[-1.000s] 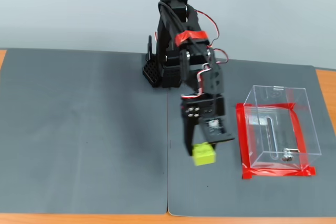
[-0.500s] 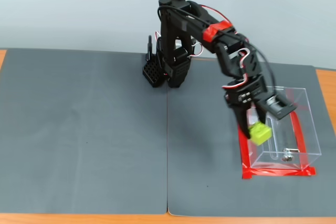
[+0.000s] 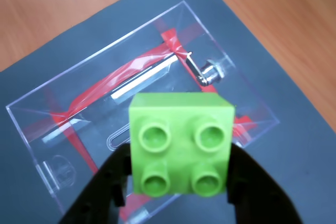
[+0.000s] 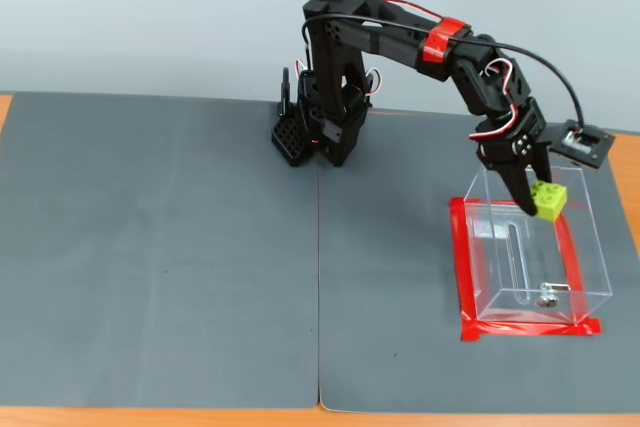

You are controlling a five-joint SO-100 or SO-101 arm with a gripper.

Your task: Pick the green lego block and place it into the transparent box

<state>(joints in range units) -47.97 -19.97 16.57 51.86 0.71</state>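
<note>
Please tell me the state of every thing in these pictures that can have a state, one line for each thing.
green lego block: held between the fingers, studs toward the wrist camera, in the air above the box, not yet released.
transparent box: open at the top, upright on the mat, empty, with a small metal piece on its side wall.
gripper: shut on the block, over the box's opening.

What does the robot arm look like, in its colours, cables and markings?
The arm is black plastic with blocky segments. A band of red tape wraps the upper link. Thin red and white wires and a black cable loop near the wrist. The end effector has two black, tapered fingers.
</note>
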